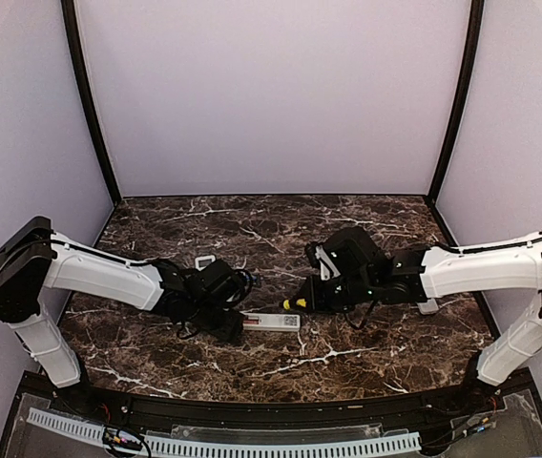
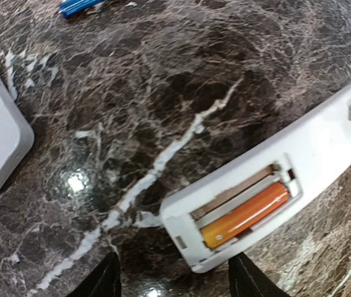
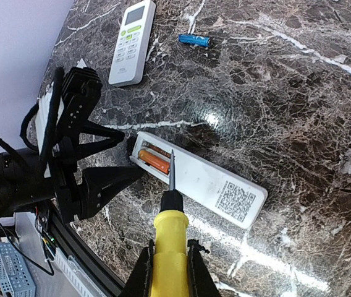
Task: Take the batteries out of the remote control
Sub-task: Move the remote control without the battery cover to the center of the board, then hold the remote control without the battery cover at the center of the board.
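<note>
1. One remote control point(image 2: 324, 142), white, is laid face down near the middle of the counter point(image 2: 163, 80). A square code label is carried on its back, and its battery compartment is uncovered.
2. One orange battery point(image 2: 246, 213) is seated lengthwise in the open compartment, in the slot nearer the remote's long edge.
3. One blue battery point(image 3: 194, 40) is found loose on the counter, well apart from the opened remote.
4. One second remote point(image 3: 131, 42), white, is laid face up with its buttons showing, near the blue battery.
5. The left pincer point(image 2: 175, 278) is released. Its jaws are held apart on either side of the compartment end of the remote control, and contact cannot be told.
6. The right pincer point(image 3: 169, 272) is clenched on one yellow-handled screwdriver point(image 3: 168, 235). The metal tip is held above the remote's back, still short of the compartment and the orange battery.
</note>
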You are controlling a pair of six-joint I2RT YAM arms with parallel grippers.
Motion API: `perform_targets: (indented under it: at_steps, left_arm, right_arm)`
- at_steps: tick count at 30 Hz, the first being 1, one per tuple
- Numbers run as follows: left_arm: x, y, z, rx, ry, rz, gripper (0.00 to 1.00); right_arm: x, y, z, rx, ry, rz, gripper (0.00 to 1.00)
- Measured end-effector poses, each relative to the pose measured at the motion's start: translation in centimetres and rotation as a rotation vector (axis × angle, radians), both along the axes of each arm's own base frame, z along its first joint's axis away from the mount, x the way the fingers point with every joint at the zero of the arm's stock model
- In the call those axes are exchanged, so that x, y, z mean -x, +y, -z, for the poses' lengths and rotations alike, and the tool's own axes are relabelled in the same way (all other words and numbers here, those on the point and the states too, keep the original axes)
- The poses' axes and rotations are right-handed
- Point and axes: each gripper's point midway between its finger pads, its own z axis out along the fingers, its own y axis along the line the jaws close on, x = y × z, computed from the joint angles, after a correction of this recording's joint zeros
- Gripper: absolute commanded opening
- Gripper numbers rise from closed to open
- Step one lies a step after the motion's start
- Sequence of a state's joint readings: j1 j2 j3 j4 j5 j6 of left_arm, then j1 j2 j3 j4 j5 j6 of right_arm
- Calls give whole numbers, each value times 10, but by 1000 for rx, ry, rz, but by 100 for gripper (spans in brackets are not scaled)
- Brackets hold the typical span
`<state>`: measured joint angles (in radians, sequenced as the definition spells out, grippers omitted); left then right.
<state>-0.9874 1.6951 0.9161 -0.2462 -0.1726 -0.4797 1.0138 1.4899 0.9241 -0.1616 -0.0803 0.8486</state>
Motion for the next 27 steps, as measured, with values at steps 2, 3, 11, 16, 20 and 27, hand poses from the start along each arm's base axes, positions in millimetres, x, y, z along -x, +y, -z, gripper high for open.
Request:
perform_targets:
  at_steps: [2,3,11,16,20,27]
  left_arm:
    - [-2,9,3,-16,3,-21,58]
    - [-1,12,4,-21,7,-26,59]
    - [16,24,-7,102,77,-37,60]
    - [2,23,-40,326,127,-107,55]
    - [-7,19,-44,423,188,-151,50]
    - [-4,12,-28,451,286,-190,47]
  right_arm:
    - [1,1,4,6,9,-7,0]
    - [1,2,5,7,13,-9,0]
    - [3,5,6,2,26,-20,0]
    - [5,7,5,-4,35,-13,0]
    - [9,9,5,-11,50,-7,0]
    - [17,13,5,-19,73,6,0]
